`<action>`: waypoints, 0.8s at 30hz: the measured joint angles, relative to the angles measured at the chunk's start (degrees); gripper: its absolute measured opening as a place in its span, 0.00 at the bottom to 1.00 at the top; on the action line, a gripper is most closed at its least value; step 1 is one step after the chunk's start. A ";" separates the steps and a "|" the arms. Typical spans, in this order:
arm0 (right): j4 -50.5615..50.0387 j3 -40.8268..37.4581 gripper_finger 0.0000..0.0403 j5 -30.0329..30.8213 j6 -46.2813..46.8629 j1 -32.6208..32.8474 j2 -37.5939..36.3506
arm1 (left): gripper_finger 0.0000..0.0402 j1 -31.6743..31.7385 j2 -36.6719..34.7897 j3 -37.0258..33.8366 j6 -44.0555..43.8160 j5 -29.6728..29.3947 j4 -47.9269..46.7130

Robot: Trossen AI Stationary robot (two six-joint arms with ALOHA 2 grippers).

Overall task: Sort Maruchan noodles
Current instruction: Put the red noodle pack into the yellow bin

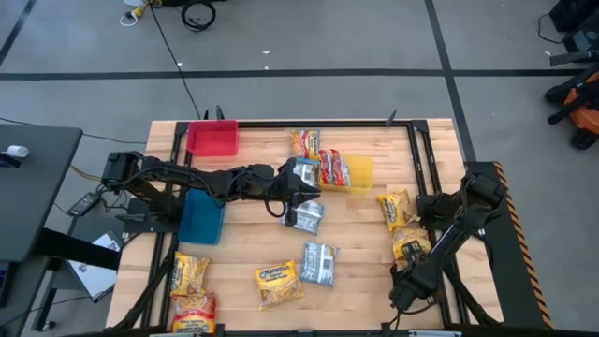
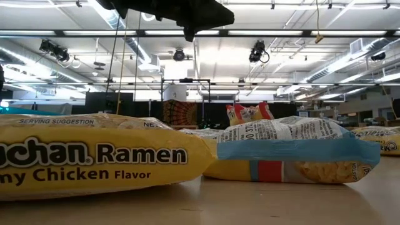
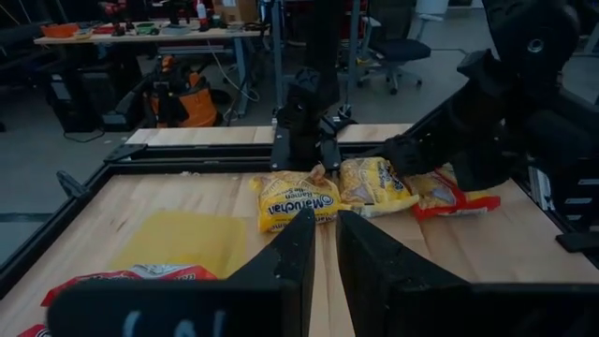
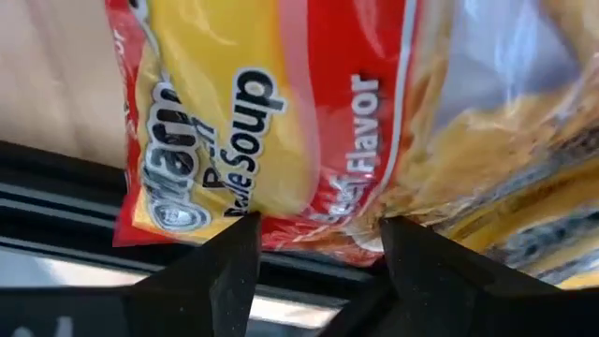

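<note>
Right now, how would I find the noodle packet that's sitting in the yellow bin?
Look at the wooden table from above and find the yellow bin near its far edge, right of the red bin. A red noodle packet rests in it, hanging over the rim. It is the only packet lying in a bin; the others lie on bare wood.

Bright ceiling strip lights glare in the low view; near packets are sharp.
</note>
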 joint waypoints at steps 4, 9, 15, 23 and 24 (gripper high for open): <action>-1.79 1.96 0.57 9.44 -10.88 -3.29 0.11 | 0.13 0.02 0.00 0.00 0.04 0.00 -0.26; -0.69 7.58 0.57 26.96 -25.81 -5.89 0.55 | 0.13 0.15 0.00 0.00 0.16 -0.01 -0.37; -3.06 15.37 0.57 30.96 -24.49 -5.71 0.50 | 0.13 0.15 0.00 0.00 1.26 0.00 -1.11; 8.18 14.21 0.57 35.12 -15.11 2.09 0.41 | 0.13 0.15 0.00 0.00 3.49 -0.02 -2.10; 10.34 13.68 0.57 38.81 -15.14 2.82 0.41 | 0.13 0.15 0.00 0.00 3.47 -0.02 -2.10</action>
